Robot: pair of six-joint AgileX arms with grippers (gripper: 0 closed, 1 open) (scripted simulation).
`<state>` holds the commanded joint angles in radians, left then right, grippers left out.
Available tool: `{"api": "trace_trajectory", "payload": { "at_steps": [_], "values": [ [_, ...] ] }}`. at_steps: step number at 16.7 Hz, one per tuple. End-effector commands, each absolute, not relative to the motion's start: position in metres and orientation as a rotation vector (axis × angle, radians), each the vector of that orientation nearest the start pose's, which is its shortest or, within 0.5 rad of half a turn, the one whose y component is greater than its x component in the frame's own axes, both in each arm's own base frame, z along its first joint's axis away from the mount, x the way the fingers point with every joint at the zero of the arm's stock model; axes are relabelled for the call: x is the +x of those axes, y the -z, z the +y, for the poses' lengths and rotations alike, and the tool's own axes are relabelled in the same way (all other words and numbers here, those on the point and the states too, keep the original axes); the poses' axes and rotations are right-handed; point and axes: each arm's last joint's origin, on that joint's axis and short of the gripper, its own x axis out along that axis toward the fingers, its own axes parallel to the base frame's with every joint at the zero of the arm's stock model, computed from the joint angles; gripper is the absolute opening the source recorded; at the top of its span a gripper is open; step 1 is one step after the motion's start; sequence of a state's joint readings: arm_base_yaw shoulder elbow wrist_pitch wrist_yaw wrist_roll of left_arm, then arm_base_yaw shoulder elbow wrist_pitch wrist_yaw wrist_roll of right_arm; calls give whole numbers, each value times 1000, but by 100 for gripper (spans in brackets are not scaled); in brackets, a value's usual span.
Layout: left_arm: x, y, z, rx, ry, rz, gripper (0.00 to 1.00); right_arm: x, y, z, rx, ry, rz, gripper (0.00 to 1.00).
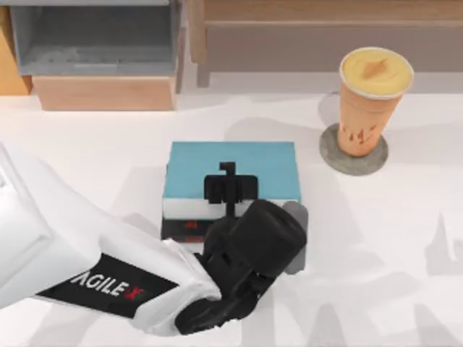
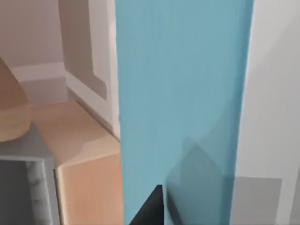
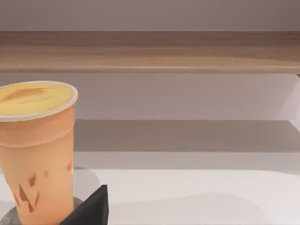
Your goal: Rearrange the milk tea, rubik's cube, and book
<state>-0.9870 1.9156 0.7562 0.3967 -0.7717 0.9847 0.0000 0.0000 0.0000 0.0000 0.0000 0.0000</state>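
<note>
The book [image 1: 231,168], teal-blue with white page edges, lies flat at the table's middle, stacked on a thinner black book [image 1: 182,228]. My left gripper [image 1: 230,186] hovers over the teal cover's near edge, with the arm reaching in from the lower left. In the left wrist view the teal cover [image 2: 183,103] sits very close, with a dark tip of the left gripper [image 2: 151,211] against it. The milk tea [image 1: 369,97], an orange-tan cup with a yellow top, stands upright at the back right on a flat grey disc [image 1: 354,160]. The right wrist view faces the milk tea [image 3: 35,150] from close by, beside a dark part of the right gripper [image 3: 91,210]. The rubik's cube is out of view.
A wooden box with a grey inside [image 1: 94,43] stands at the back left. A long wooden shelf [image 1: 325,29] runs along the back right. White tabletop [image 1: 391,246] lies open to the right of the books and in front of the cup.
</note>
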Motion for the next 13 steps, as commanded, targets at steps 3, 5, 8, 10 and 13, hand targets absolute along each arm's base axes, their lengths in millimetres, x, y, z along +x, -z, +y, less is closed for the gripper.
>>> {"api": "trace_trajectory", "payload": {
  "at_steps": [3, 5, 8, 10, 13],
  "values": [
    [202, -85, -265, 1541, 439, 379, 68, 106, -160, -1, 0, 0, 0, 100],
    [202, -85, -265, 1541, 439, 379, 83, 106, -160, -1, 0, 0, 0, 100],
    [202, -85, -265, 1541, 439, 379, 100, 106, -160, -1, 0, 0, 0, 100],
    [202, -85, -265, 1541, 439, 379, 100, 106, -160, -1, 0, 0, 0, 100],
    [202, -85, -265, 1541, 439, 379, 100, 106, -160, -1, 0, 0, 0, 100]
  ]
}}
